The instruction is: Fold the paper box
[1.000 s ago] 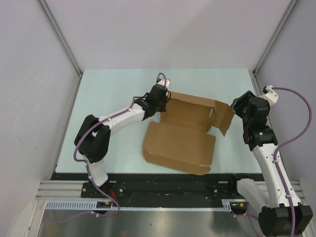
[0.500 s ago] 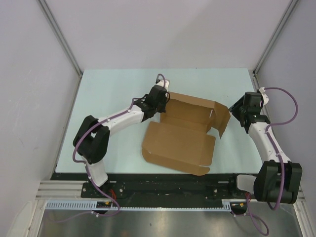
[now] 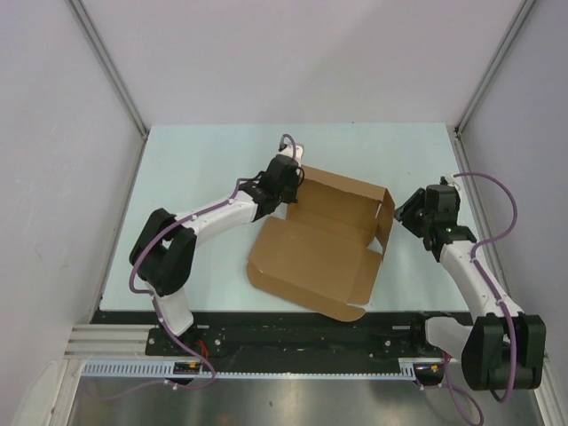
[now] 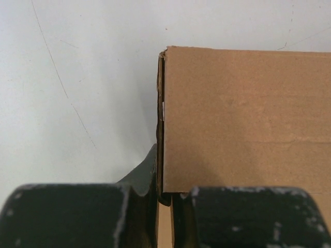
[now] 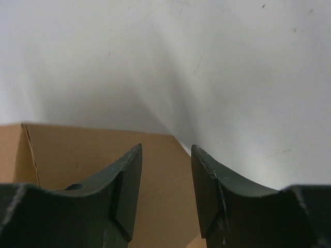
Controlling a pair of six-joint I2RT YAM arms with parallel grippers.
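The paper box [image 3: 319, 244] is a plain brown cardboard sheet, partly folded, in the middle of the table. Its far wall and right end flap stand up; the wide lid panel lies flat toward me. My left gripper [image 3: 288, 182] is shut on the box's far left corner wall, the cardboard edge [image 4: 161, 129] pinched between its fingers. My right gripper [image 3: 404, 216] is open, pressed against the outside of the raised right flap [image 5: 103, 155], nothing between its fingers [image 5: 129, 175].
The pale table [image 3: 195, 169] is walled by white panels with metal corner posts [image 3: 106, 67]. A black rail [image 3: 293, 333] runs along the near edge by the arm bases.
My right arm has swung down and left against the right flap, which now stands closer to the box. The lid panel slid slightly left. My left gripper kept its hold.
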